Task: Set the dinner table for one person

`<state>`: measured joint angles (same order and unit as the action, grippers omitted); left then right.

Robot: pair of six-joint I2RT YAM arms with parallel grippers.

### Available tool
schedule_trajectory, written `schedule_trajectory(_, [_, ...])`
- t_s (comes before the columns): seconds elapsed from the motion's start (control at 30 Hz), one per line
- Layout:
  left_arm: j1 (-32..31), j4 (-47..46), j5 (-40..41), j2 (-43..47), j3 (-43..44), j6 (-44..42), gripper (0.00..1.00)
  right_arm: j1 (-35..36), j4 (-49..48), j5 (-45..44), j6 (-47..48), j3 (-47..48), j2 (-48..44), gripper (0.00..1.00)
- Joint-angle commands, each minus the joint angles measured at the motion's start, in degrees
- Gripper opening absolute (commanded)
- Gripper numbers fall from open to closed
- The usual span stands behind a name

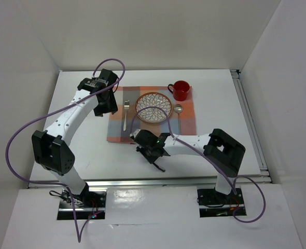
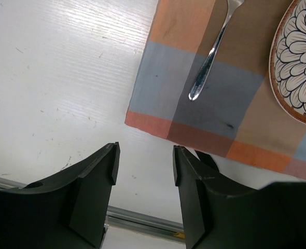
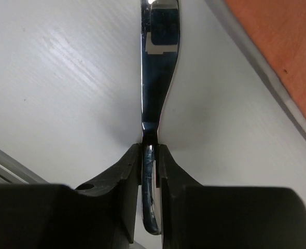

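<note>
The white dinner table (image 1: 91, 155) carries an orange-and-blue checked mat (image 1: 116, 134) with a patterned plate (image 1: 154, 107) in its middle. A fork (image 1: 125, 115) lies left of the plate, a spoon (image 1: 178, 111) right of it, and a red mug (image 1: 180, 90) stands at the mat's far right corner. My right gripper (image 1: 152, 151) hovers at the mat's near edge, shut on a shiny steel utensil (image 3: 158, 62), apparently a knife, just above the tabletop (image 3: 65, 78). My left gripper (image 1: 105, 105) is open and empty beside the mat's left edge, near the fork (image 2: 210, 59).
White walls enclose the table at the back and both sides. A metal rail (image 1: 174, 180) runs along the near edge and another (image 1: 249, 119) along the right side. In the left wrist view the mat's near left corner (image 2: 142, 119) and the plate rim (image 2: 277, 78) show.
</note>
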<state>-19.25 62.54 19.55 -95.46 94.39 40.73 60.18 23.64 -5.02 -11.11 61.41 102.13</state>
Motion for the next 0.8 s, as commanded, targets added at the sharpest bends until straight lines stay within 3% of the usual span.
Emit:
schedule_trajectory(0.0, [0.35, -0.05, 1.19, 2.12, 0.97, 0.31, 0.62, 1.43, -0.52, 2.04, 3.81, -2.43, -3.76, 0.05])
schedule_trajectory(0.13, [0.35, -0.05, 1.19, 2.12, 0.97, 0.84, 0.62, 1.96, -1.14, 0.71, 6.02, -3.48, -8.34, 0.0])
schedule_trajectory(0.5, [0.88, -0.05, 0.58, 2.12, 2.73, 1.37, 0.62, 1.96, -1.67, -7.19, 7.17, -4.54, -15.64, 0.0])
schedule_trajectory(0.63, [0.88, -0.05, 0.58, 2.12, 2.73, 1.37, 0.62, -3.39, -0.35, -7.99, 2.44, -4.54, -17.75, 0.0])
schedule_trajectory(0.77, [0.88, -0.67, 0.58, 2.12, 2.12, 1.37, 0.62, -13.74, 1.58, -6.85, -4.34, -5.07, -20.2, 0.0])
